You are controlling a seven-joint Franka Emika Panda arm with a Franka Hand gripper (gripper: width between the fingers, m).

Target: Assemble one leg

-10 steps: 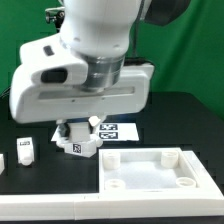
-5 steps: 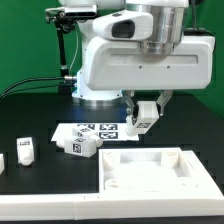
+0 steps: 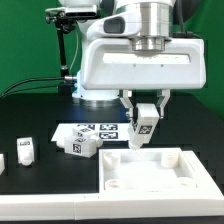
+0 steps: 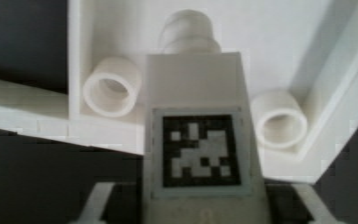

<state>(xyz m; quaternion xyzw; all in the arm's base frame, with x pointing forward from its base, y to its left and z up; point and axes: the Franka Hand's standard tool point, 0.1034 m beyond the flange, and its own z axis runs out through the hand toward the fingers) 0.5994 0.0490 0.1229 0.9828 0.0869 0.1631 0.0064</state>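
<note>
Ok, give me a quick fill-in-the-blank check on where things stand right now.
1. The pincer is ____ on the leg.
2. That leg hangs over a corner of the white ____.
3. Two loose legs lie on the exterior view's ____ of the pincer.
Missing words: shut; panel; left.
</note>
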